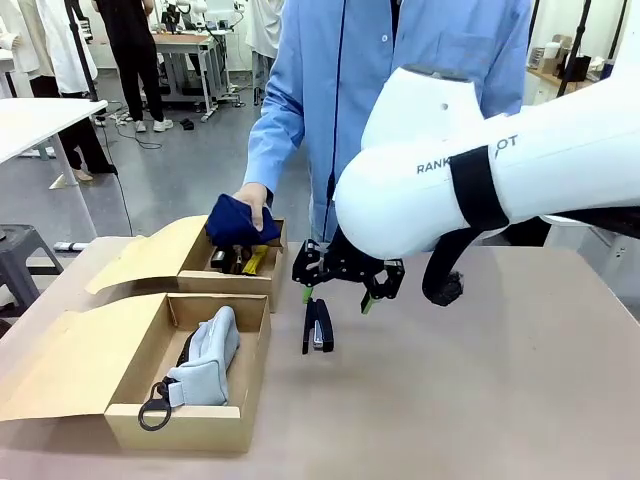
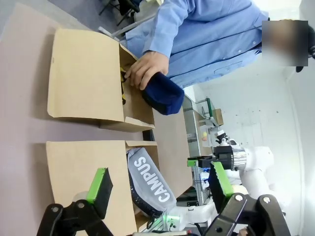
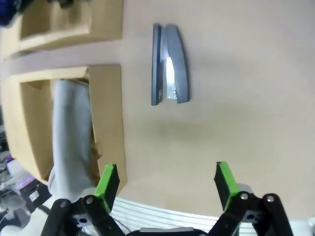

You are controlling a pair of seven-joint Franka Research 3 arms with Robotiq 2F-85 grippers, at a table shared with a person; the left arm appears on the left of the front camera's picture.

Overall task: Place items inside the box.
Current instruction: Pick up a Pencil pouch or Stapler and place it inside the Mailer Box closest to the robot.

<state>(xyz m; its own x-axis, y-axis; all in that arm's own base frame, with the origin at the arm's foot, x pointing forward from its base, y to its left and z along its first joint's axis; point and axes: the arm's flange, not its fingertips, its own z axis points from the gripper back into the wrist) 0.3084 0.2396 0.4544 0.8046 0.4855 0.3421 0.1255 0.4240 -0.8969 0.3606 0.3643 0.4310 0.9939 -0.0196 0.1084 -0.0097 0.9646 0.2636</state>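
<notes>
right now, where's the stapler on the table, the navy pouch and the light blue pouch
stapler (image 1: 318,326), front view, middle of its black body
navy pouch (image 1: 228,224), front view, the bare fabric on its left part
light blue pouch (image 1: 210,358), front view, middle of its fabric side

Front camera faces the person (image 1: 400,60) across the table (image 1: 520,400); right wrist looks straight down, left wrist tilts outward, all sharing the nearer box (image 1: 190,425).

The light blue pouch (image 2: 147,183) reads "CAMPUS"; the right arm (image 1: 545,160), "RANK…OT".
</notes>
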